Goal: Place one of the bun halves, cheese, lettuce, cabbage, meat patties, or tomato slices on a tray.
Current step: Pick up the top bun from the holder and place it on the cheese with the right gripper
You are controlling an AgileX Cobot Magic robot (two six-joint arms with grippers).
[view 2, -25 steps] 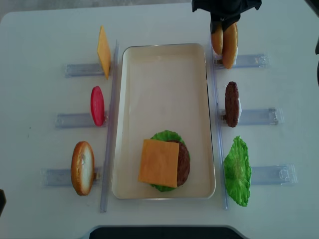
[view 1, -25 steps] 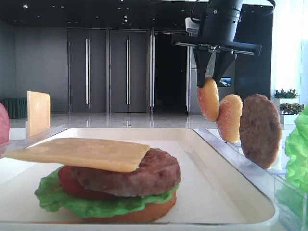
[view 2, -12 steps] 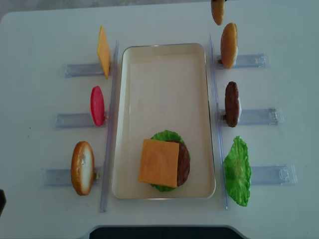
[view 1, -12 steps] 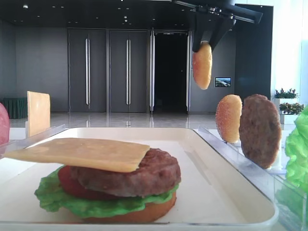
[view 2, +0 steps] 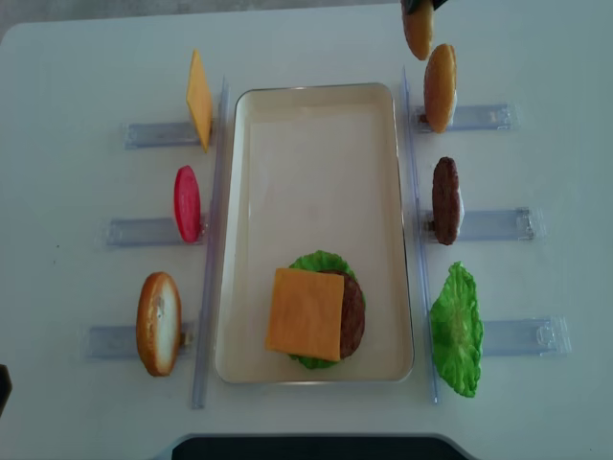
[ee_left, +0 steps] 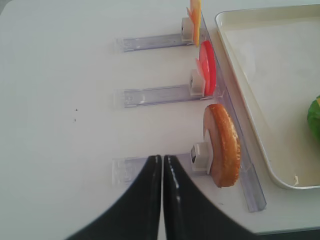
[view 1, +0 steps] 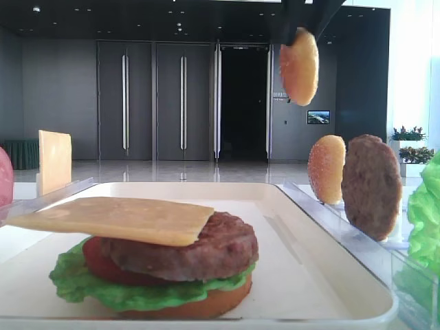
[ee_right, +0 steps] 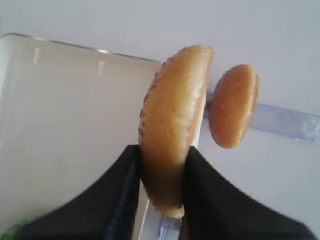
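Note:
My right gripper is shut on a seeded bun half, held on edge high above the far right rack. The same bun half hangs just beyond the cream tray's far right corner. A second bun half stands in the rack below it. At the near end of the tray lies a stack: bun base, lettuce, tomato, meat patty and a cheese slice on top. My left gripper is shut and empty off to the left of the near left rack, well short of another bun half.
Clear racks line both sides of the tray. The right ones hold a meat patty and lettuce. The left ones hold a standing cheese slice, a tomato slice and a bun half.
The right gripper has lifted its bun half up out of the far right rack, away from the bun half beside it. The left gripper has stayed put.

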